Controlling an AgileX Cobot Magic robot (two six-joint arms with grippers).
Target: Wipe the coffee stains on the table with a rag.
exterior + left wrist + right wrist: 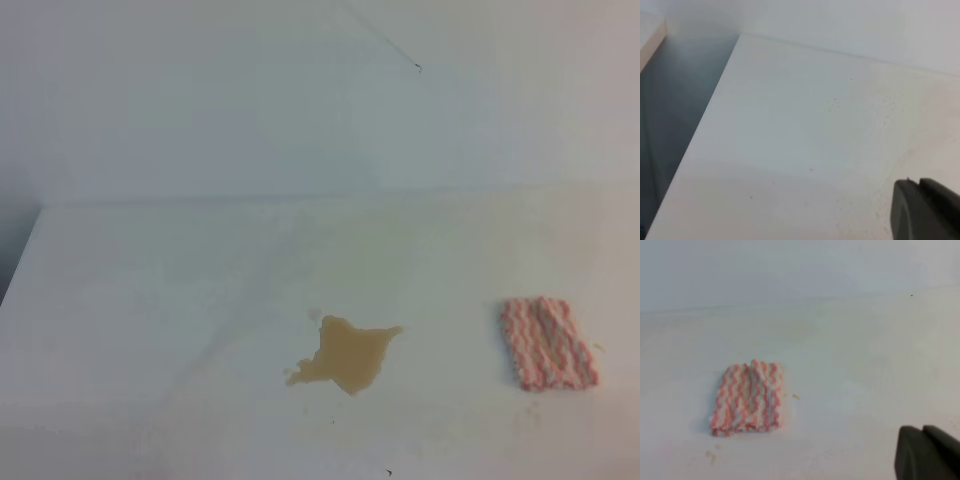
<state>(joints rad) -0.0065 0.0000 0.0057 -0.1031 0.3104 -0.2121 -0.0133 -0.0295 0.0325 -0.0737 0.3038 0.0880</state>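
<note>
my right gripper (927, 452) sat fully closed, gripping nothing — well clear of the rag (747, 397); left gripper's (925, 210) jaws i couldn't judge — only a dark corner showed.

Irregular tan-brown liquid coffee stains (347, 354) with jagged lobes, pooled near the front centre of the flat white matte table (150, 300); small rectangular rag (548, 343) of pink-and-white wavy zigzag weave, lying flat, slightly askew, well apart to the right of the stains, untouched.
</note>
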